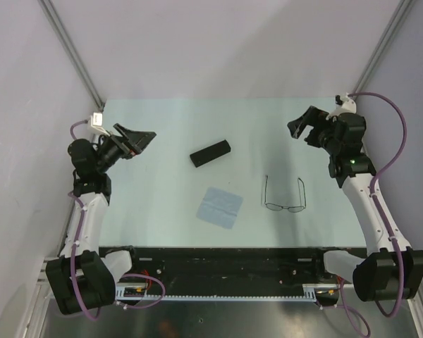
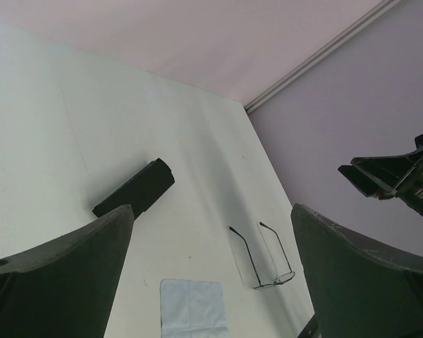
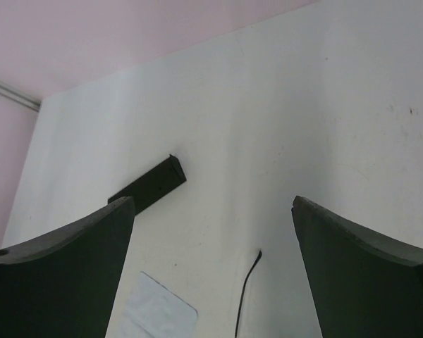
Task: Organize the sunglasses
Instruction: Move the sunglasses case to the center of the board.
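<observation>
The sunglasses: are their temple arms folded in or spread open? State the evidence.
Spread open. The sunglasses lie on the table with both temple arms extending straight back from the lenses, not crossed behind them.

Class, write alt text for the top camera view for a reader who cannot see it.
Wire-frame sunglasses lie unfolded on a pale table, right of centre, with a light blue cloth to their left and a black case farther back. The left gripper and right gripper hang open and empty at either side.
</observation>
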You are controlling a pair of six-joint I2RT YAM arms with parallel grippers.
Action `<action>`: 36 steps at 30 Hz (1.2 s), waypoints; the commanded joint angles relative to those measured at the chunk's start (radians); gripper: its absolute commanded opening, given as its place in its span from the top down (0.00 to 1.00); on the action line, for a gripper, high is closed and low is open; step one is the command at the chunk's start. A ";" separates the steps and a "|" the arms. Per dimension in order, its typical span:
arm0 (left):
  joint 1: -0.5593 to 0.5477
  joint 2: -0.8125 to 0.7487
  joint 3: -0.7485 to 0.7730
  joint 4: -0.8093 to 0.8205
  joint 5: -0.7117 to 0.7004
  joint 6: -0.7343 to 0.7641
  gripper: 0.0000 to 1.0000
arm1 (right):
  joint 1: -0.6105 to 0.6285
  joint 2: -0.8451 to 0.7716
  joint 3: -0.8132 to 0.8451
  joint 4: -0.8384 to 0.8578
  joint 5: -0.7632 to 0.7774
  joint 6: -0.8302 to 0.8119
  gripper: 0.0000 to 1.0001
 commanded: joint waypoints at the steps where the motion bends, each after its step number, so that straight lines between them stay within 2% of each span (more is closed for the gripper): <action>1: 0.005 -0.020 -0.012 0.023 0.021 -0.026 0.00 | -0.098 0.016 0.026 0.115 -0.218 0.027 0.00; 3: 0.008 -0.006 -0.019 0.023 0.019 -0.029 0.00 | -0.094 0.037 0.032 0.146 -0.247 0.024 0.00; 5: 0.005 0.002 -0.037 0.023 0.019 -0.041 0.00 | -0.077 0.065 0.038 0.148 -0.193 0.012 0.01; 6: 0.003 0.014 -0.043 0.023 0.019 -0.043 0.00 | -0.019 0.077 0.041 0.146 -0.167 -0.004 0.02; 10: -0.040 0.064 -0.081 0.020 0.007 -0.065 0.00 | 0.069 0.198 0.086 0.131 -0.049 -0.033 0.03; 16: -0.165 0.165 -0.137 0.011 -0.146 -0.119 0.02 | 0.159 0.443 0.186 0.149 0.046 0.066 0.09; 19: -0.243 0.205 -0.131 0.009 -0.238 -0.141 0.08 | 0.181 0.563 0.232 0.187 0.031 0.111 0.19; 20: -0.269 0.239 -0.128 0.009 -0.261 -0.144 0.10 | 0.199 0.592 0.250 0.192 0.029 0.139 0.26; 22: -0.293 0.277 -0.103 0.011 -0.330 -0.142 0.19 | 0.218 0.686 0.297 0.192 0.025 0.160 0.38; 23: -0.306 0.322 -0.092 0.011 -0.347 -0.142 0.21 | 0.239 0.720 0.317 0.194 0.034 0.183 0.49; 26: -0.326 0.376 -0.063 0.020 -0.397 -0.136 0.31 | 0.267 0.830 0.402 0.158 0.084 0.218 0.70; 32: -0.354 0.449 -0.042 0.043 -0.414 -0.142 0.33 | 0.316 1.005 0.599 0.086 0.150 0.240 0.85; 36: -0.356 0.443 -0.054 0.045 -0.420 -0.148 0.33 | 0.323 1.108 0.678 0.051 0.152 0.257 0.87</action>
